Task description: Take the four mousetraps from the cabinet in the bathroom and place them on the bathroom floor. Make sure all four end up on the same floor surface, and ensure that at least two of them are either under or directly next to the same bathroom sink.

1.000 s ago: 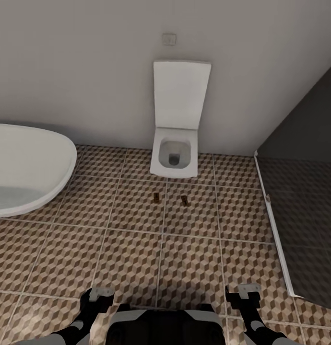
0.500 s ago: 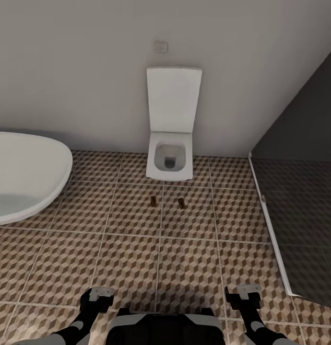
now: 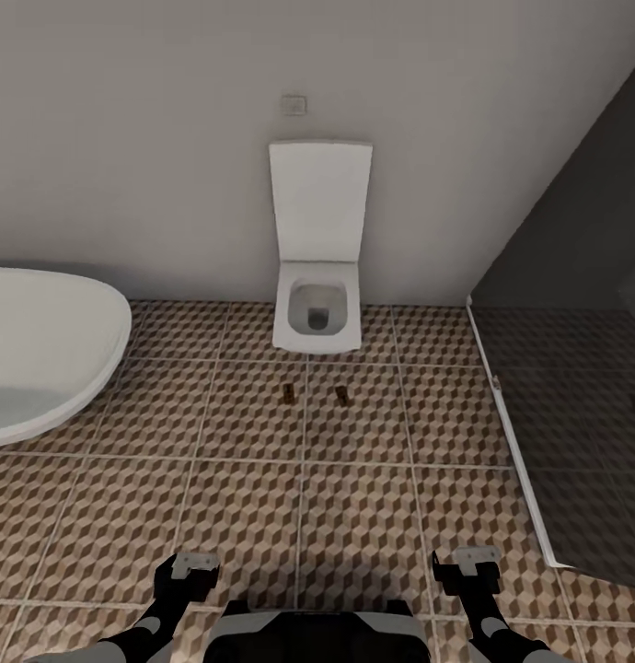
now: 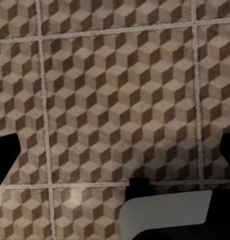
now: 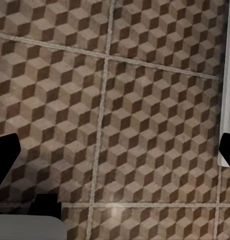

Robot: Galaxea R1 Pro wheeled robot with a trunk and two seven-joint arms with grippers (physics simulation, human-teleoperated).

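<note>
Two mousetraps are seen lying flat on the floor (image 3: 244, 516) just in front of the toilet (image 3: 318, 313): the left trap (image 3: 287, 395) and the right trap (image 3: 341, 396), set side by side and apart, one on either side of a grout line. Both are too small for their metal parts to be made out. The toilet is mounted against the far wall with its lid (image 3: 320, 201) raised, and a small wall plate (image 3: 294, 105) is fixed above it. The bathtub (image 3: 43, 354) is placed at the floor's left edge; the dark shower floor (image 3: 575, 433), bounded by a white sill (image 3: 511, 442), is placed at its right edge. The left gripper (image 3: 190, 573) and right gripper (image 3: 471, 568) are held low at the near edge of the floor, on either side of the robot's base (image 3: 313, 635), well apart from the traps. In each wrist view, dark fingertips (image 4: 5, 157) (image 5: 5, 155) are seen at opposite borders above bare tiles, so both grippers are spread wide and hold nothing.
</note>
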